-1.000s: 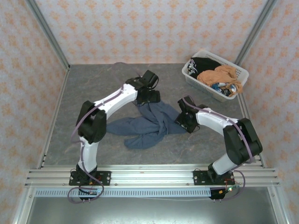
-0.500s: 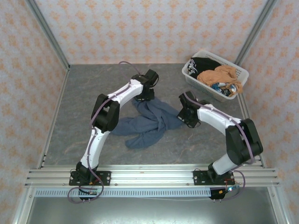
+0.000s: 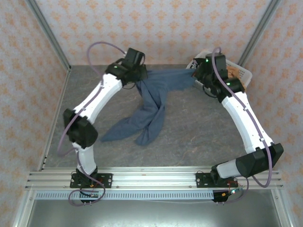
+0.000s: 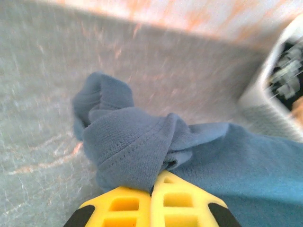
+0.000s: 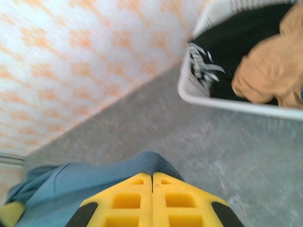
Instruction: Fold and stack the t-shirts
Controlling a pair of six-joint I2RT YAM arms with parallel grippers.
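Slate-blue t-shirt (image 3: 154, 106), held taut by left gripper (image 3: 138, 76) and right gripper (image 3: 197, 77), each pinching its edge, twisted beneath them; a shallow pinch could slip under tension.

The right gripper (image 5: 152, 182) sits at 6 o'clock. Its two yellow fingers (image 5: 127, 201) are pressed together, and the edge of the blue t-shirt (image 5: 85, 182) is pinched between them. The shirt stretches away toward 8 o'clock. A white basket (image 5: 227, 105) sits at 2 o'clock on the gray table (image 5: 213, 151). Inside it lie a black t-shirt (image 5: 232, 42) with white print and an orange-tan t-shirt (image 5: 272, 71), touching each other. A wall (image 5: 71, 61) with orange shapes is at 10 o'clock.
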